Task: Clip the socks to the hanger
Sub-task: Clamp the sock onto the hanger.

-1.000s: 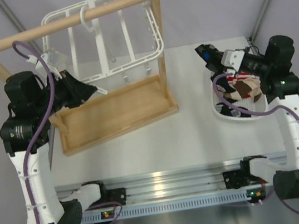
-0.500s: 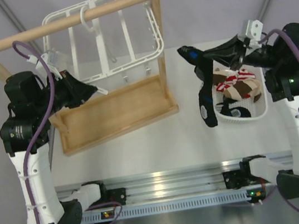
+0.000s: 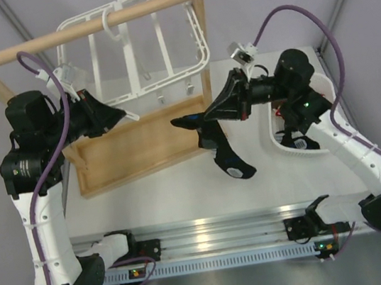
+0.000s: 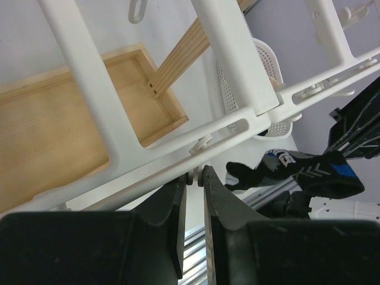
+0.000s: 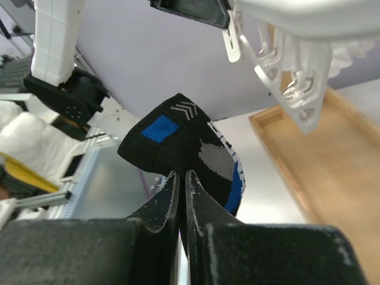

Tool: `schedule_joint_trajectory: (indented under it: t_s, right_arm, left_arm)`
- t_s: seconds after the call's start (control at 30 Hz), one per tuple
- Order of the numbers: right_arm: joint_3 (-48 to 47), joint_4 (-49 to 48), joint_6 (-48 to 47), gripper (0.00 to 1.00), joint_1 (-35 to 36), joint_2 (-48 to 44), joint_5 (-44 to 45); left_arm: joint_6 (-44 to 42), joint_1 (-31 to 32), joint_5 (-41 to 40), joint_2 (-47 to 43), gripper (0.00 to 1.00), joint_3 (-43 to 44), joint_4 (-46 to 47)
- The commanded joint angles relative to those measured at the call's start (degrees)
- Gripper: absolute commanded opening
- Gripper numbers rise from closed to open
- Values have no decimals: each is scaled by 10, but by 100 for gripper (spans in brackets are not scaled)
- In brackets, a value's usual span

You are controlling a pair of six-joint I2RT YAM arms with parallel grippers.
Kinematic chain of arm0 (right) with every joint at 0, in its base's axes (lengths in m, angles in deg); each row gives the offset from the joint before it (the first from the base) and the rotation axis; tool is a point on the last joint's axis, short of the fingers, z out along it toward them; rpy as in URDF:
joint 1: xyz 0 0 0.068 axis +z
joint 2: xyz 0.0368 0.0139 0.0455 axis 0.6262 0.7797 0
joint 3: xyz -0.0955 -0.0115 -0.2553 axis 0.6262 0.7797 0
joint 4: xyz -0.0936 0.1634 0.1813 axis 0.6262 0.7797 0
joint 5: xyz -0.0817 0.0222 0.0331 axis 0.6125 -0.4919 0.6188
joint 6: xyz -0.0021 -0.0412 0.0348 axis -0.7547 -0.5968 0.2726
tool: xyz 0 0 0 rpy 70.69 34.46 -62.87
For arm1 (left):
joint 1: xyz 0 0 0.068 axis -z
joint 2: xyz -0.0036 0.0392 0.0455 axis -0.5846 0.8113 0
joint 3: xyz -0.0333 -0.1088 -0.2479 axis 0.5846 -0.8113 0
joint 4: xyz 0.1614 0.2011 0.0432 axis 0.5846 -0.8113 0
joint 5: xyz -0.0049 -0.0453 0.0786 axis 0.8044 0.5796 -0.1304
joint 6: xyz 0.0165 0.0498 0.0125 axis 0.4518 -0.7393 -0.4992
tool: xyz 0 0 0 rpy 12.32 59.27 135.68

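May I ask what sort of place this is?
Likely a robotics lab bench staged for laundry practice: a metal mounting rail on the table, a white hanger on a wooden stand, and a sock basket.

A wooden stand [image 3: 141, 146] sits on the left rear of the tabletop [image 3: 185, 200]. The hanger [image 3: 198, 37] hangs from its rail [image 3: 80, 28], above the tray. The left gripper [image 3: 127, 113] pinches a clip at the hanger's lower left edge. A basket [image 3: 282, 144] stands at the right. Between stand and basket, a sock [image 3: 225, 155] dangles from the right gripper [image 3: 210, 117], just beside the tray's right end.
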Motion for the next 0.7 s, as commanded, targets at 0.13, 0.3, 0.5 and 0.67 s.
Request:
schedule_joint_trajectory:
  t_s: [0.13,0.3,0.5,0.67]
  right_arm:
    - [38,-139,172,0,84,40,57]
    - [60,-201,229,0,91,62,59]
    - [100,-297,307,0,91,74,99]
    - [85,-174,201,0,119,26,203]
  left_arm:
    - [-9,-3,22,-5,18,0,51]
    - [-8,-3,30,-9,17,-9,55]
    - [-5,-3,51,-11,17,-21,64]
    - [2,-3,57,-10,17,-20,66]
